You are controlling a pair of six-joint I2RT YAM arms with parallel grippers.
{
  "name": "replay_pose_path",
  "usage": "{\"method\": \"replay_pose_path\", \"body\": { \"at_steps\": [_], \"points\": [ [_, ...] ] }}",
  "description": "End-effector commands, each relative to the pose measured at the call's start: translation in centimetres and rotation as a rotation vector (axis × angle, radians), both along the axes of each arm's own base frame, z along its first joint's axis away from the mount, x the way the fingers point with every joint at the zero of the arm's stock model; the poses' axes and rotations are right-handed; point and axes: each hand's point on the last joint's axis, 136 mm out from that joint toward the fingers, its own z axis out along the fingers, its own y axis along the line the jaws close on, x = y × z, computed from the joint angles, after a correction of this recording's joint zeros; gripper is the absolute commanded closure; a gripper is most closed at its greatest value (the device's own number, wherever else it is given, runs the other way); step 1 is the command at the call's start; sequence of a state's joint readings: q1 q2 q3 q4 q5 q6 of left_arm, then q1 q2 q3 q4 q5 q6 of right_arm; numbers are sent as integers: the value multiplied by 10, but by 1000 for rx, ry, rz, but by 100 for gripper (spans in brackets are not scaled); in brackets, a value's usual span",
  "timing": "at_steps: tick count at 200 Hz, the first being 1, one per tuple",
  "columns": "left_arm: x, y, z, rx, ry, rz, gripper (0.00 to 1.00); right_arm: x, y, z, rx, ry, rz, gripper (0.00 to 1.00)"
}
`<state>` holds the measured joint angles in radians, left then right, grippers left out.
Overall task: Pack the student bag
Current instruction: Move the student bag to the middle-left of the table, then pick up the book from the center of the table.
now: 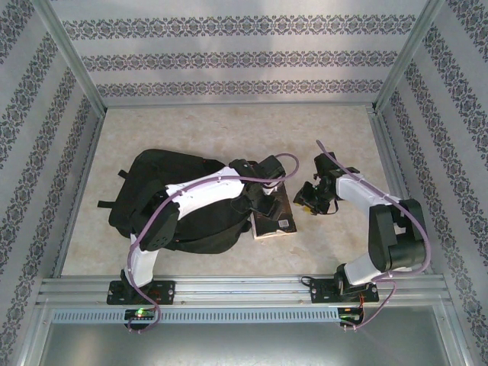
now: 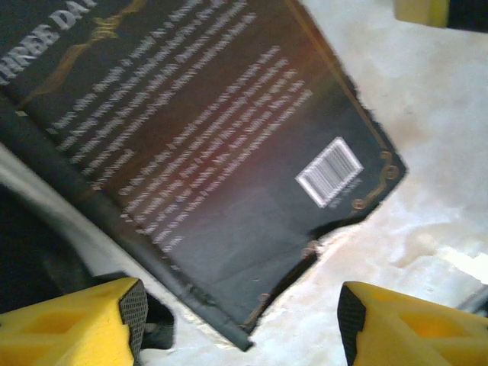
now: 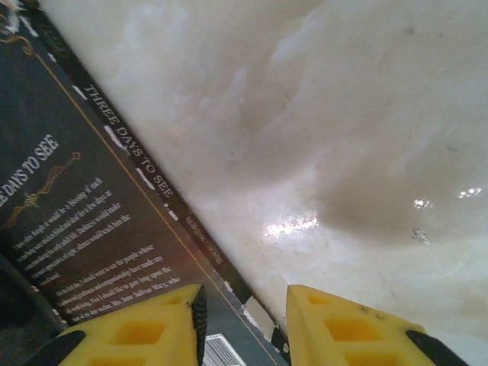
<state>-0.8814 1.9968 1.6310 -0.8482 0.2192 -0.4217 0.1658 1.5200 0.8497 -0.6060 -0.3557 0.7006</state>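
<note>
Left gripper [image 2: 240, 309] hangs spread above the book [image 2: 213, 152] beside student bag [image 1: 149, 179].

A robot lab cell: aluminium frame [image 1: 229, 286], patterned wall panels [image 1: 244, 57].

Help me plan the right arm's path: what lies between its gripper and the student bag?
Top view: the dark book lies between right gripper and student bag, left gripper over it.

On the book [image 3: 91, 229] spine: "THREE DAYS TO SEE" in pale capitals. Same title atop its back cover — small blurb below unreadable. Barcode [image 2: 329, 171] near the book's lower corner — digits illegible.
</note>
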Motion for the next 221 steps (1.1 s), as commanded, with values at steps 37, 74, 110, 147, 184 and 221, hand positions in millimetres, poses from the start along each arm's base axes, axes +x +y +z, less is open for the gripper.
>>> {"method": "replay_pose_path", "body": {
  "at_steps": [37,74,110,147,184,221],
  "points": [
    [20,79,-32,217,10,89,34,15,14,-2,24,-18,92,55],
    [23,85,-45,204,39,118,41,29,32,-2,82,-54,166,44],
    [22,76,-60,159,68,146,48,39,50,-10,177,-49,189,43],
    [18,73,-74,119,108,175,62,37,61,-20,259,-34,195,44],
    [16,77,-86,117,127,195,81,30,89,-16,450,-30,228,47],
    [13,84,-97,146,135,194,88,24,97,-15,463,-35,264,48]
  ]
}}
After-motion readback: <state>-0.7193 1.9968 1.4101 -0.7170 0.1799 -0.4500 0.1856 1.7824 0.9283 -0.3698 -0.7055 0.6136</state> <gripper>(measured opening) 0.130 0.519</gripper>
